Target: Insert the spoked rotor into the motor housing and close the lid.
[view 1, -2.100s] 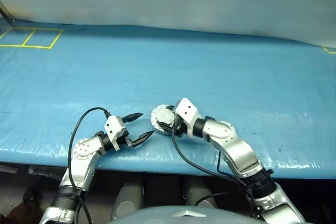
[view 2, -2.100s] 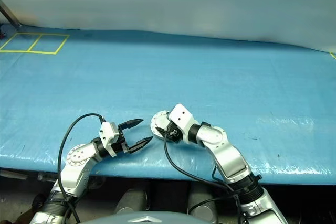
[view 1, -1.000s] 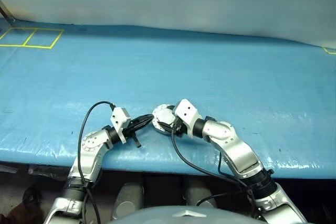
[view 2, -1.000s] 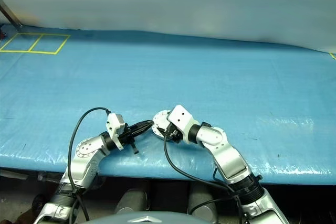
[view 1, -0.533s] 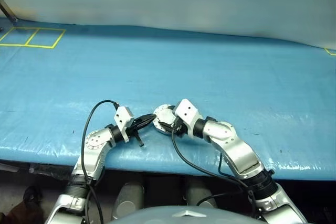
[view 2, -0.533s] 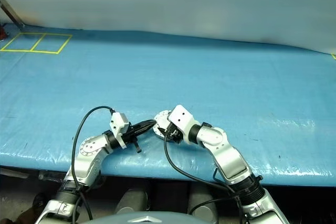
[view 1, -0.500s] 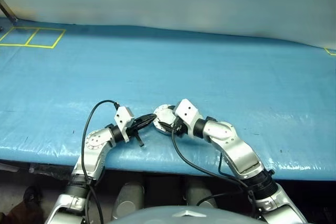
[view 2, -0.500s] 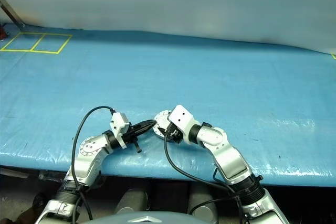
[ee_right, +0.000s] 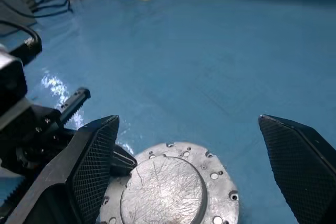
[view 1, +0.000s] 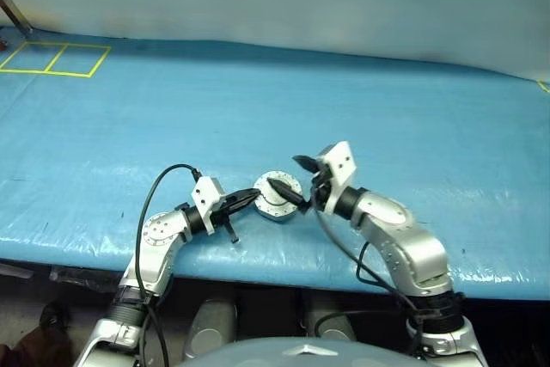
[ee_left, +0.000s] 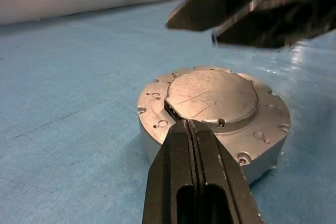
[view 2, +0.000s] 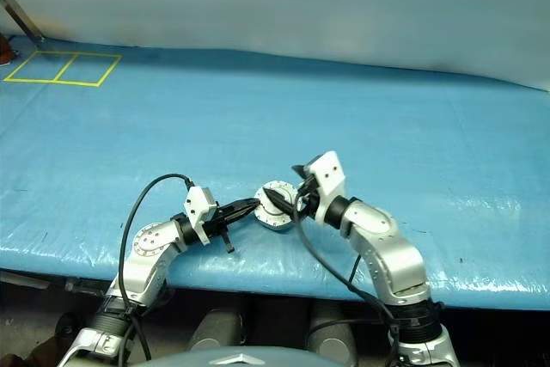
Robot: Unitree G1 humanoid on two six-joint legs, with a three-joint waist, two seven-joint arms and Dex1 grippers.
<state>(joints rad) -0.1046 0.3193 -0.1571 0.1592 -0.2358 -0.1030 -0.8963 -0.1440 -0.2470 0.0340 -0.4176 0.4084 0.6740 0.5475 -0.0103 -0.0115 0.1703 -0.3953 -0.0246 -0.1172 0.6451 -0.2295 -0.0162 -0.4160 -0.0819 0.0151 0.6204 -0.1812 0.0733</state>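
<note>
- one blue table cover spans the whole work surface, with one yellow taped outline of two boxes at its far left corner.
- two robot arms reach in from the near edge, one on each side of the part.
- one right gripper hangs just above the part with its two black fingers spread wide, holding nothing.
- one left gripper has its two fingers pressed together, tips at the part's left rim.
- one motor housing sits near the front edge, one pale notched lid lying flat on top of it.
</note>
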